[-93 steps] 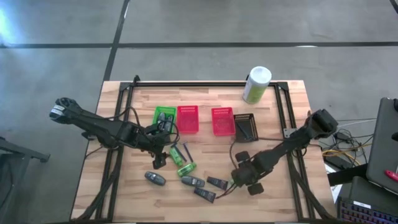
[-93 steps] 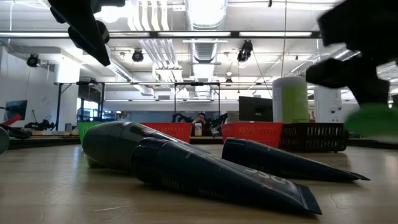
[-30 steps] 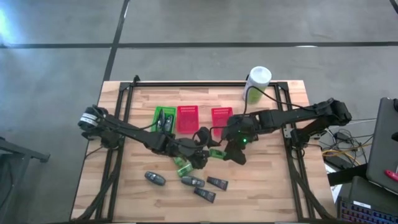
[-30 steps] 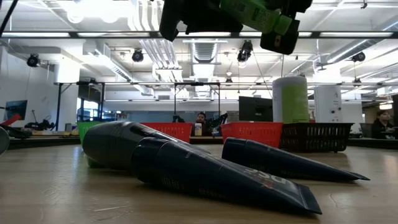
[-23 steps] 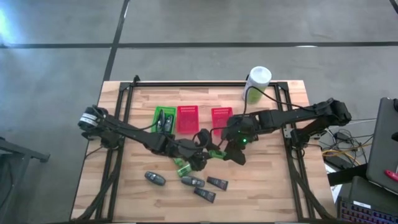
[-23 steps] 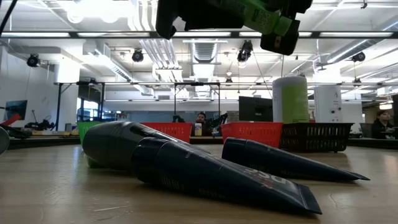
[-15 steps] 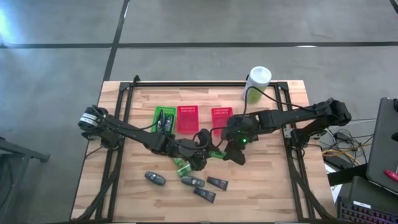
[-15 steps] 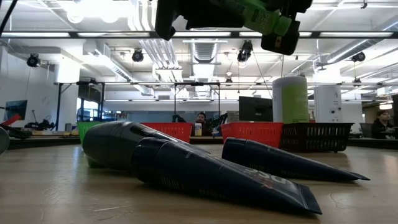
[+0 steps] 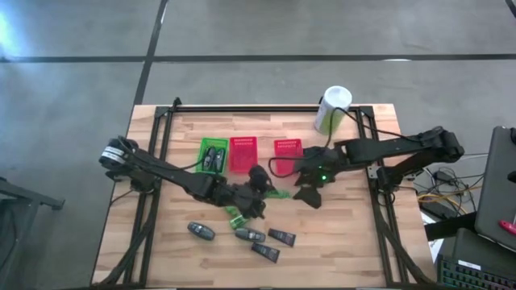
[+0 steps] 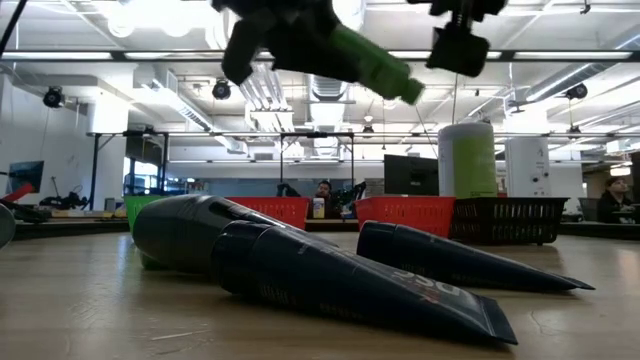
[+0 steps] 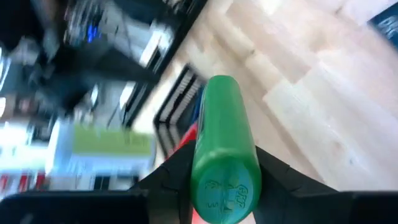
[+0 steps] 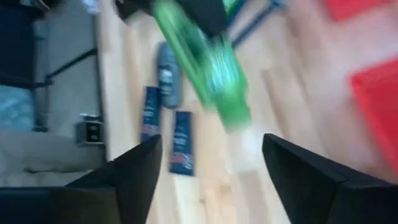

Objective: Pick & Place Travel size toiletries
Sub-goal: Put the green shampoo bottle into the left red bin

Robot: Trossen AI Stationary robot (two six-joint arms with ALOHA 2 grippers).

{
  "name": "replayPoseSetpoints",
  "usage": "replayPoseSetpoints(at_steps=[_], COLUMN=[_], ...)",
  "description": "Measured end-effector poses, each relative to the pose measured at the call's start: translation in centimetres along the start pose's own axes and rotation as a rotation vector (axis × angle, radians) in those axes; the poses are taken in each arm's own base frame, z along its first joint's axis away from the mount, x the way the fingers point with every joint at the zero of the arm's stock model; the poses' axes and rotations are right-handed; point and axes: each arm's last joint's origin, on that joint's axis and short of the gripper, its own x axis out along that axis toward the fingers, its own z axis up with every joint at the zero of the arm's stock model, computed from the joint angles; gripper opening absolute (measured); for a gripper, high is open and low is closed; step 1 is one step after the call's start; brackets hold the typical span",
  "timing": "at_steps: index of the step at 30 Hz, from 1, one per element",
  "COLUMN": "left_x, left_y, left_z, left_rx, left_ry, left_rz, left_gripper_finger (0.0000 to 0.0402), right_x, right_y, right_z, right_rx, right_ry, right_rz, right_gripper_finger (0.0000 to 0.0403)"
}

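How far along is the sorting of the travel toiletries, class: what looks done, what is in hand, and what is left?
Done: dark items lie in the green basket. In hand: the left tool grips a green tube in the air, while the right tool stands open beside it. Left: another green tube, grey bottles and dark flat tubes on the table.

embossed marks on green tube (image 11: 222,186) end (illegible), no readable text elsewhere
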Motion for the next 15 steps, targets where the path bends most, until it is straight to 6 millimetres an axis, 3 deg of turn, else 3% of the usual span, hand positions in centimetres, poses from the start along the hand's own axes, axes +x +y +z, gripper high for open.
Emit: replayPoseSetpoints(at_steps=[4,7,11,15], left_x=[-1.5,-3.3,-6.2,-7.4], left_y=[0.3,0.9,1.7,1.1], left_z=[-1.2,-2.2,-3.7,-5.6], left_rx=[-0.116,-0.304,-0.769,-1.257], left_ry=[0.201,0.325,0.365,0.252], left_rz=[0.086,0.219,0.458,0.729], left_gripper_finger=[0.0108,0.0104,0.0109,0.0113], right_x=[-2.2,-3.9,-6.5,-8.5], right_y=[-0.6,-1.0,-1.5,-1.9], right_z=[-1.1,-1.9,-2.5,-3.0], right_rx=[0.038,0.095,0.166,0.246], right_ry=[-0.016,-0.064,-0.209,-0.367], right_rz=[-0.139,-0.253,-0.387,-0.5], right_gripper_finger=[0.0312,0.033,0.0343,0.0349])
